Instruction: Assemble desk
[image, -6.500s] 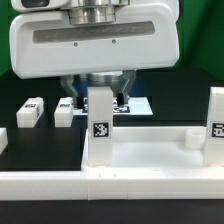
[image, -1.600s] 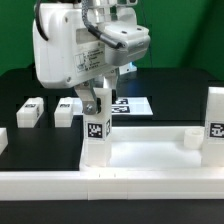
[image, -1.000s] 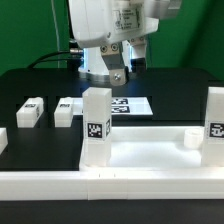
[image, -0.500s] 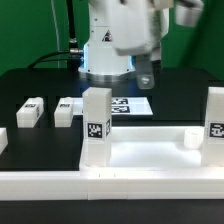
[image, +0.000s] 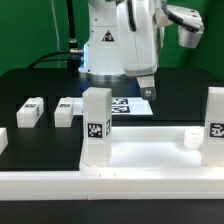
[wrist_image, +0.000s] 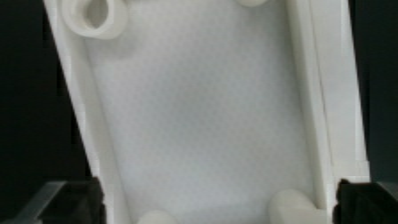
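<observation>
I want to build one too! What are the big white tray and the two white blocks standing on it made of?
The big white tray looks like hard plastic. It is one even matte white, with a rounded moulded rim and sockets, and its floor looks faintly grainy in the wrist view. The standing blocks seem to be the same matte white plastic. Their black-and-white tags are probably printed stickers.

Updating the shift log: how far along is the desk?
Done: two legs stand upright on the tabletop, the leg at the exterior view's left and the leg at its right. In hand: nothing visible; the gripper hangs clear of every part. Left: the outer loose leg and inner loose leg lie on the black table; one round socket shows empty.
</observation>
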